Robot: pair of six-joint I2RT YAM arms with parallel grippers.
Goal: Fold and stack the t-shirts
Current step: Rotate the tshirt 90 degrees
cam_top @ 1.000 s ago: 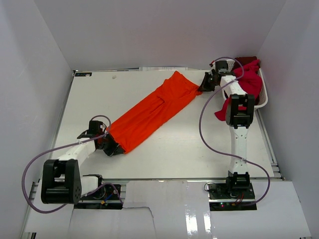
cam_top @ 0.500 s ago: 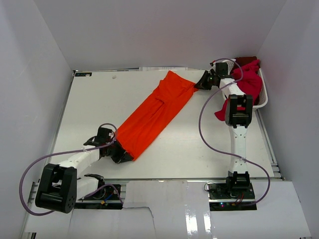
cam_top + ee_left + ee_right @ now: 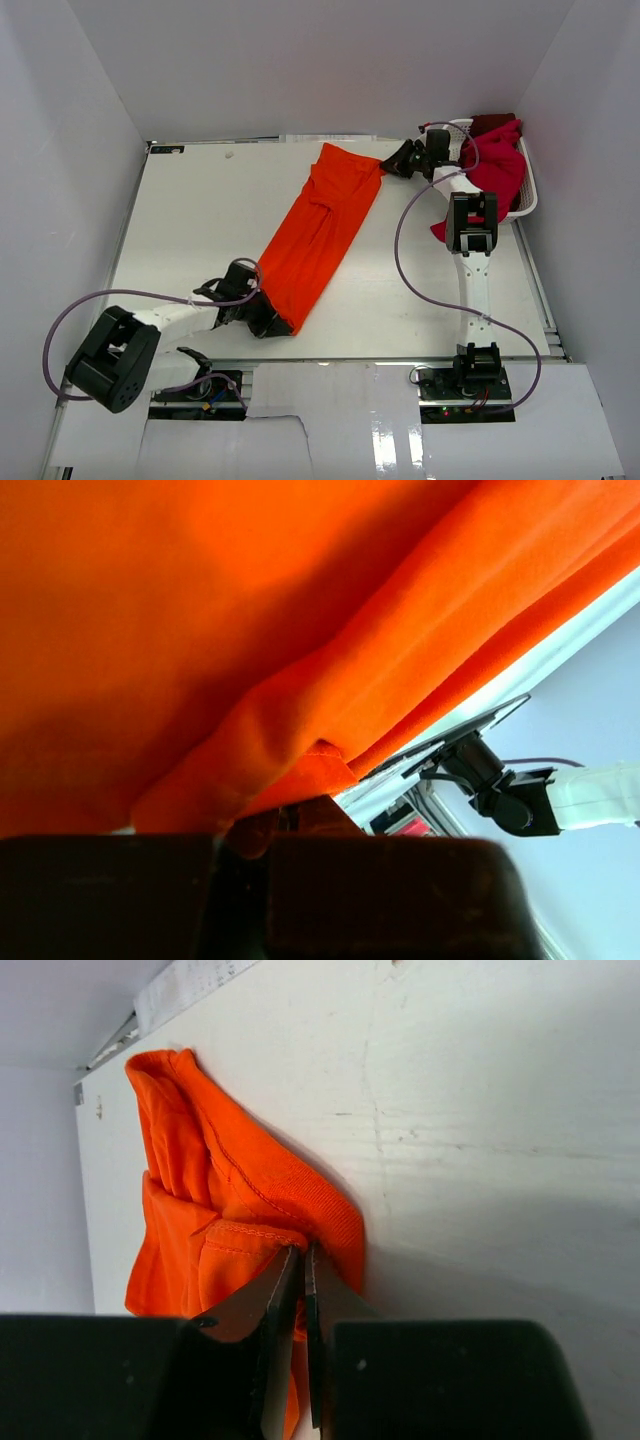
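The orange t-shirt (image 3: 320,230) lies as a long folded band on the white table (image 3: 190,220), running from the far middle to the near edge. My left gripper (image 3: 275,320) is shut on its near end; in the left wrist view the cloth (image 3: 200,630) hangs over the jaws (image 3: 290,815). At the far end my right gripper (image 3: 388,168) pinches the hem. The right wrist view shows thin fingers (image 3: 302,1250) closed on a fold of orange cloth (image 3: 200,1160). Crimson t-shirts (image 3: 497,165) fill the basket at the back right, with a dark red one (image 3: 492,122) behind.
The white lattice basket (image 3: 528,195) stands at the table's far right corner, and a crimson sleeve (image 3: 445,225) hangs over its side by the right arm. White walls enclose the table on three sides. Purple cables loop from both arms.
The left gripper dragged the shirt's near end right and toward the front edge. The right gripper shifted slightly left at the back. The orange band swung from a slant to a steeper one.
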